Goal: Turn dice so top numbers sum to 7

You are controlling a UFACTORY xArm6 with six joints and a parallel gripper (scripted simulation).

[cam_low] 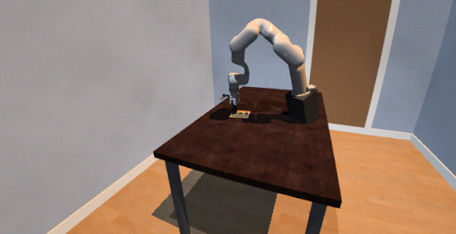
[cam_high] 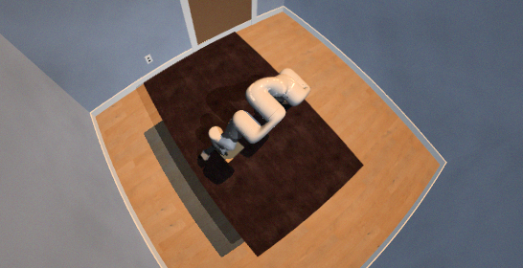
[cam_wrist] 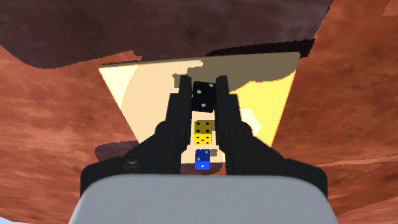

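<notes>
In the wrist view my gripper point(cam_wrist: 203, 90) is shut on a black die point(cam_wrist: 203, 96) with white pips, held low over the tan mat. Below the fingers a yellow die point(cam_wrist: 203, 132) lies on the mat, and a blue die point(cam_wrist: 202, 159) lies nearer the wrist. Both sit in the gap between my fingers as seen from above. In the exterior view the gripper point(cam_low: 233, 109) points straight down at the mat point(cam_low: 240, 114) near the table's left edge. In the top view the arm hides most of the mat point(cam_high: 235, 152).
The dark wooden table point(cam_low: 259, 139) carries the arm's base block point(cam_low: 301, 107) at its far right. The mat lies close to the table's left edge. A grey wall stands to the left of the table.
</notes>
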